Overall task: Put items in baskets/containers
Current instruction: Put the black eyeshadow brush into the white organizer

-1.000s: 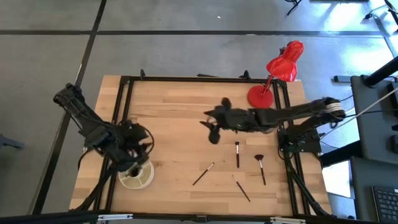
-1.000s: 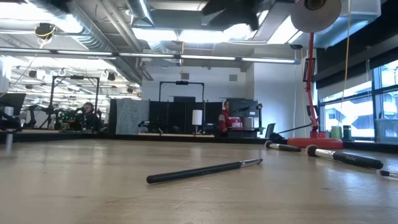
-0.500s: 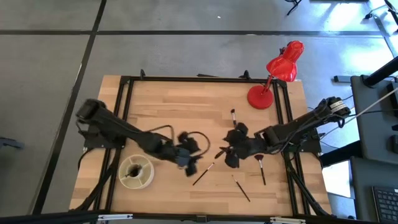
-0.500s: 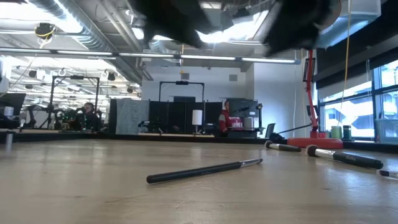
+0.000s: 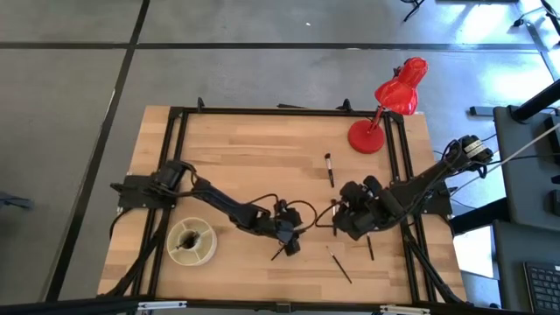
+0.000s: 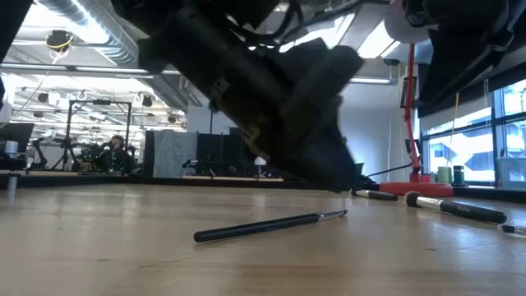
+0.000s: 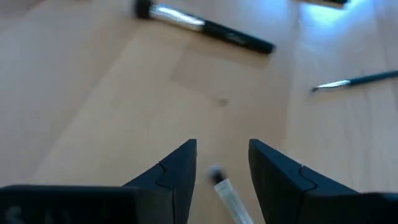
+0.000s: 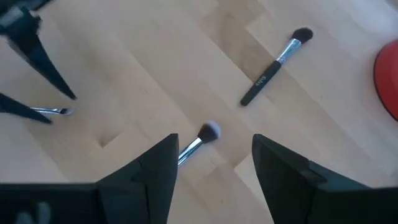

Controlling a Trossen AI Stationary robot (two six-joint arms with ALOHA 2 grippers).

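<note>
The pale wooden slatted surface (image 5: 254, 149) is carrying everything, with a red desk lamp (image 5: 389, 101) standing at its far right corner, well beyond the right hand.

The left arm is reaching across from the left edge, and its left hand (image 7: 221, 163) is hanging low over the middle of the surface with its dark fingers apart. Between them is lying the silver ferrule and small dark tip of a thin dark-handled makeup brush (image 6: 271, 225), not clamped. The right hand (image 8: 211, 155) is sitting just beside the left one, on its right, but higher, its fingers spread apart around the pale bristle head of a silver-necked brush (image 8: 200, 140), which is resting on the wood.

The small round cream-white container with inner dividers (image 5: 192, 242) is standing well to the left of the left hand, near the left arm's base. Dark shapes are showing inside its compartments, but what they are I cannot tell.

A black-handled brush with a dark tip (image 5: 329, 169) is lying farther out from the right hand, toward the lamp. Another slim dark brush (image 5: 339, 264) is lying on the near side of the right hand.
</note>
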